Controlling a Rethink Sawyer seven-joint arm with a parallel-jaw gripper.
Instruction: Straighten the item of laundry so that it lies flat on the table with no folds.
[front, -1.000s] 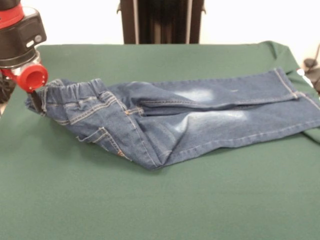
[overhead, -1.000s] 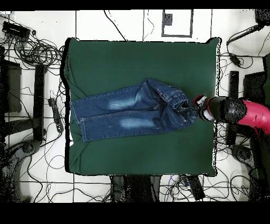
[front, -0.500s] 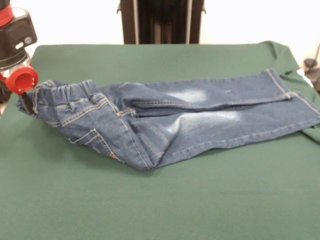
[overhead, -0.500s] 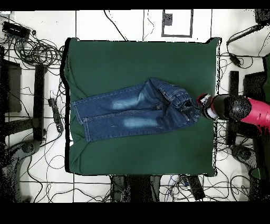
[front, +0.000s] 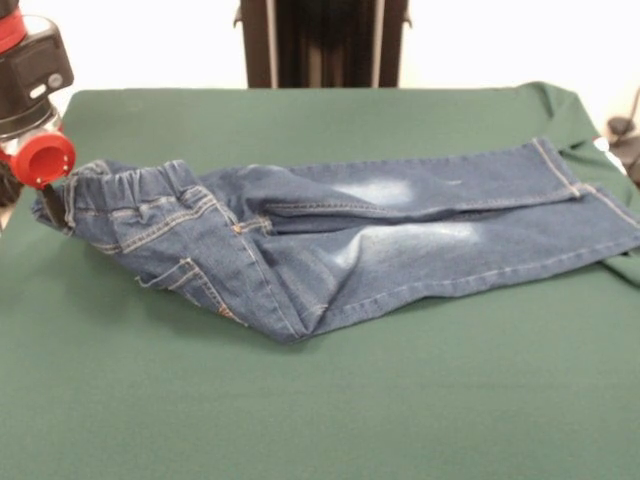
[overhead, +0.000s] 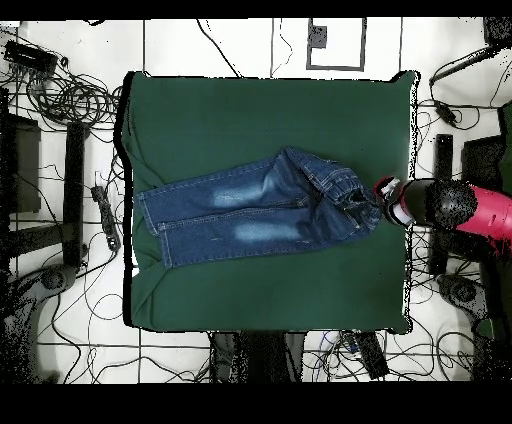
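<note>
Where the gripper meets the waistband of the jeans, its fingers pinch the bunched denim. From that waistband the jeans stretch rightward across the table, the hip still folded, both legs lying side by side toward the table's edge.

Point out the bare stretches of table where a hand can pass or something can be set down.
Two wide free patches on the dark green cloth-topped table: the strip between the small blue denim jeans and the table's edge nearest the front camera, and the strip beyond them towards the far edge. It is crowded at the waistband end, where the red and black pincer meets the denim.
</note>
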